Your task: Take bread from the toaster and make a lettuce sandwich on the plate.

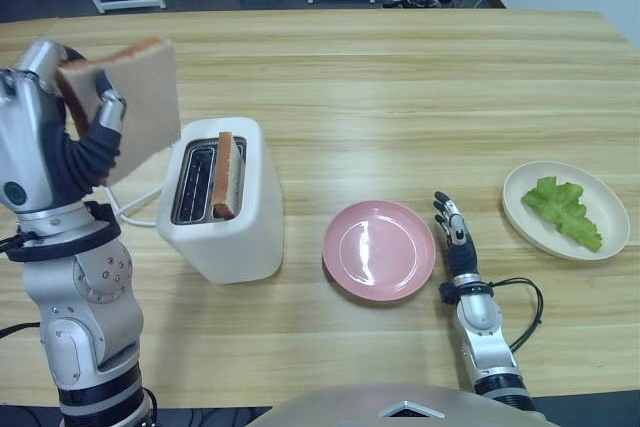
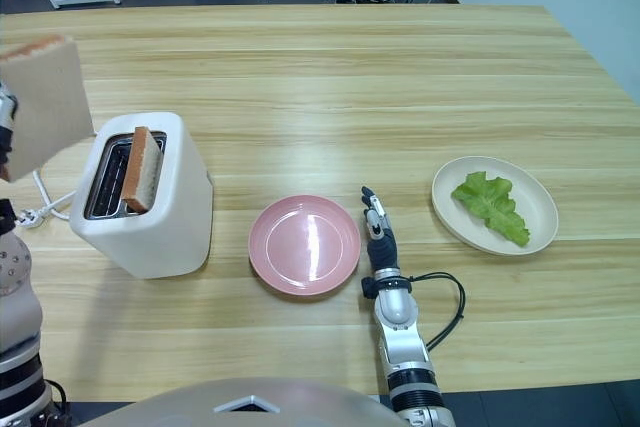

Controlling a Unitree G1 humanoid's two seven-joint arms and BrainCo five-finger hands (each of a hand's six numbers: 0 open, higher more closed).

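A white toaster stands left of centre with one bread slice upright in its right slot. My left hand is raised above and to the left of the toaster, shut on a second bread slice. An empty pink plate lies at the middle of the table. My right hand is held above the table just right of the pink plate, fingers straight and holding nothing. A green lettuce leaf lies on a cream plate at the right.
The toaster's white cord runs off to its left. The wooden table stretches wide behind the toaster and plates. A black cable loops by my right wrist. Chair and frame legs stand on the floor beyond the far edge.
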